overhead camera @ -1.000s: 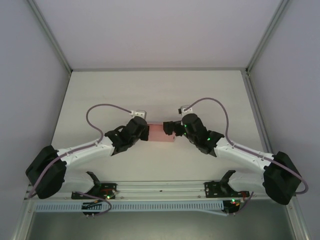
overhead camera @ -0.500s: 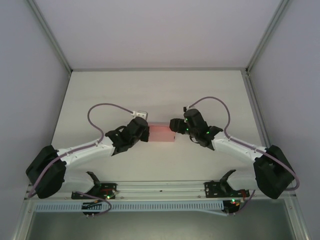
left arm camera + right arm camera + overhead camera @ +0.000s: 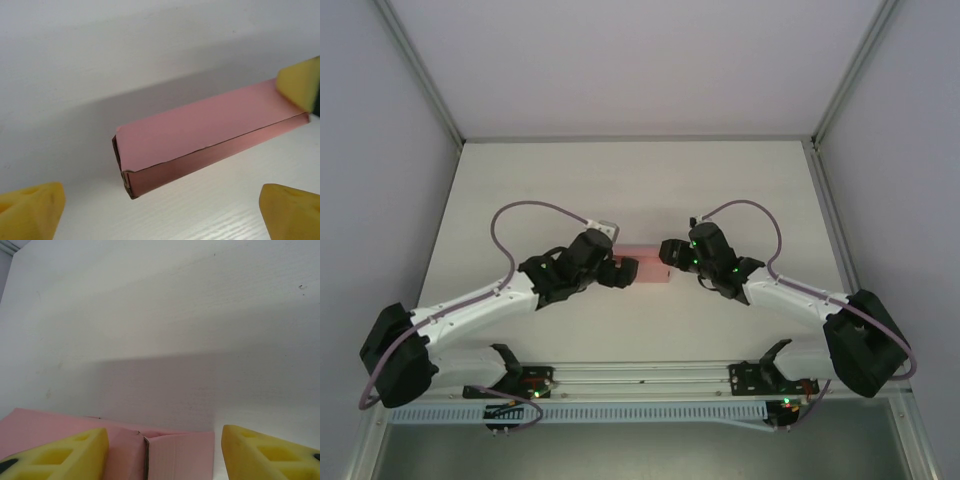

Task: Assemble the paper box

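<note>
Paper box (image 3: 200, 135) lies beyond wide-open left gripper (image 3: 162, 197); right gripper (image 3: 164, 435) straddles it, grip unclear.

Place: likely a robotics lab cell | Evidence: bare white desk (image 3: 630, 180), plain grey walls (image 3: 370, 150), aluminium frame posts (image 3: 420, 72), cable duct (image 3: 620, 413) along the desk's near edge

One pink paper box (image 3: 200, 131), two claws (image 3: 623, 272) (image 3: 667, 252)
</note>
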{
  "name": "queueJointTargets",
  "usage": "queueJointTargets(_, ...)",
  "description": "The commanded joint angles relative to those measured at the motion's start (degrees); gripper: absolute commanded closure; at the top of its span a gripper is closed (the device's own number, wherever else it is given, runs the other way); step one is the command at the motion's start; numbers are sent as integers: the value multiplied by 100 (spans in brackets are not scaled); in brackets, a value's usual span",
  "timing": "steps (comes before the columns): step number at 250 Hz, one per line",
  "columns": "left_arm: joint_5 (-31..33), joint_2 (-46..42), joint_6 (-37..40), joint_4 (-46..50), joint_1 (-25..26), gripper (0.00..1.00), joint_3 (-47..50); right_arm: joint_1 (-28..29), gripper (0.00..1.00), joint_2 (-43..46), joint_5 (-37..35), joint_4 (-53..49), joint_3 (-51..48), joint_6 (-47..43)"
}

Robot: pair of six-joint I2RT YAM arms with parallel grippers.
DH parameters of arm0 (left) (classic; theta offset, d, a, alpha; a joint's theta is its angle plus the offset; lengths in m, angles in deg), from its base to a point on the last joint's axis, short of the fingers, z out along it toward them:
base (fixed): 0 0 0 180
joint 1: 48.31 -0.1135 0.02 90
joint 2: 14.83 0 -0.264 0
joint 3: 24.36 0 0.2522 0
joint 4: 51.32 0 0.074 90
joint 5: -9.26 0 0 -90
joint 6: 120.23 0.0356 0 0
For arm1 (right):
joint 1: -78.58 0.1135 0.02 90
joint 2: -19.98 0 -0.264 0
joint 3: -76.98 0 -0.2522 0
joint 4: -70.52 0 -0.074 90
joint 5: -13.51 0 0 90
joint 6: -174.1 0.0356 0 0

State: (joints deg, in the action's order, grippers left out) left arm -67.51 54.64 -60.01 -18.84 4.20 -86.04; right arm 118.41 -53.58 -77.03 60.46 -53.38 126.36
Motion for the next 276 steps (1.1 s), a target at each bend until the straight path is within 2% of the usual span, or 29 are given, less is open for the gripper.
queueJointTargets(1, -556, -96, -397, 182, -392, 0, -282, 2, 39, -133, -3, -503, -202, 17)
queueJointTargets(61, -2320, 72, -792, -650, -1708, 0, 114, 2, 39, -219, 18, -538, -145, -54)
queueJointTargets(86, -2756, 129, -845, -1018, -1960, 1, 369, 4, 39, -294, 21, -526, -137, -58)
queueJointTargets(105, -3074, 217, -803, -1177, -2014, 6, 460, -9, 39, -318, 47, -552, -134, -90)
queueJointTargets(161, -3132, 319, -935, -1415, -2137, 15, 855, -2, 39, -295, 6, -615, -122, -160)
queueJointTargets(182, -3219, 374, -1027, -1532, -2218, 23, 974, -8, 39, -333, 25, -603, -148, -193)
queueJointTargets(206, -3373, 465, -1090, -1669, -2270, 28, 1057, -22, 39, -413, 69, -645, -149, -243)
queueJointTargets(234, -3463, 541, -1144, -1770, -2289, 38, 1147, -46, 42, -474, 112, -635, -186, -263)
queueJointTargets(276, -3527, 453, -1367, -1864, -2315, 43, 1396, -69, 48, -469, 7, -711, -216, -356)
